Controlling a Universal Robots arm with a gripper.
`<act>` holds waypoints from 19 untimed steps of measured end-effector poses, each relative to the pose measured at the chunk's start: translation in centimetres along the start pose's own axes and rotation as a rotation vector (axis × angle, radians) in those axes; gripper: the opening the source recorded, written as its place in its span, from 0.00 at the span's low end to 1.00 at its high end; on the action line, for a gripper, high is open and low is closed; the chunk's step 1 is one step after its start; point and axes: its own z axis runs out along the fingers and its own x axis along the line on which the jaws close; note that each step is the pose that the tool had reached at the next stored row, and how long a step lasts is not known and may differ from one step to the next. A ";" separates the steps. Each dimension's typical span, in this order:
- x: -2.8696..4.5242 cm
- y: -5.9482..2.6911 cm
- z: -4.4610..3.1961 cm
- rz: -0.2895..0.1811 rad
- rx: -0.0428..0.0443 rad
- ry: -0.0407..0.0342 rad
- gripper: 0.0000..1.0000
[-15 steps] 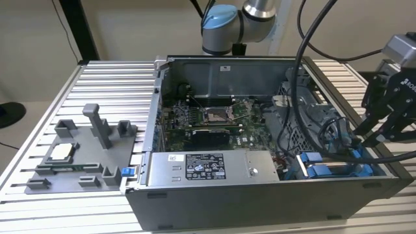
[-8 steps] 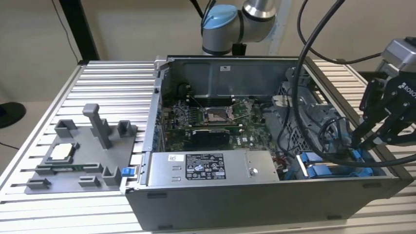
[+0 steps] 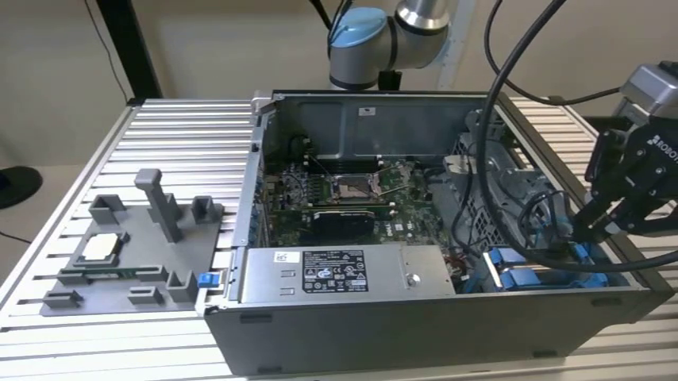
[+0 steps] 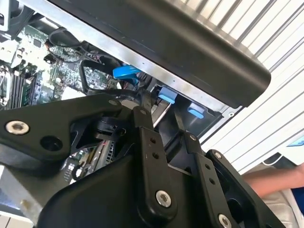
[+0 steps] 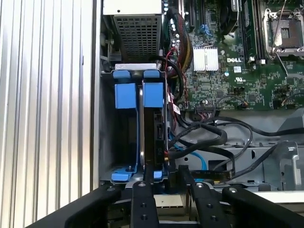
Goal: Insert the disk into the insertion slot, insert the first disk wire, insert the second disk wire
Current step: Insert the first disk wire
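Disk [image 5: 154,137] noted on edge in insertion slot [image 5: 124,97], gripper [image 5: 166,173] at its near end, jaws open; judged rigid, heavy, shock-sensitive, best gripped across bracketed sides.

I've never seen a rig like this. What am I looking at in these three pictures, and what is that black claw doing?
The machine is a robot arm with a black gripper at its end. The exterior view looks from off the arm at an open computer case on a ribbed metal table, beside a grey parts holder. Both wrist views come from cameras riding on the arm. The gripper reaches into the case's corner, at the insertion slot with blue tabs, where the disk seems to stand on edge. Its jaws are open and it holds nothing.
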 end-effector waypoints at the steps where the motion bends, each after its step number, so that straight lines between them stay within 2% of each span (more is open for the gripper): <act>1: -0.01 -0.02 -0.01 0.000 -0.0003 0.0001 0.00; 4: -0.01 -0.03 -0.01 0.000 -0.0021 -0.0015 0.00; 5: -0.02 0.01 -0.19 -0.001 -0.0024 -0.0042 0.00; 10: 0.07 0.67 -1.96 -0.001 -0.0025 -0.0064 0.00; 12: 0.14 1.39 -2.09 -0.002 -0.0026 -0.0083 0.00; 19: 0.40 4.51 -1.51 -0.002 0.0052 -0.0114 0.00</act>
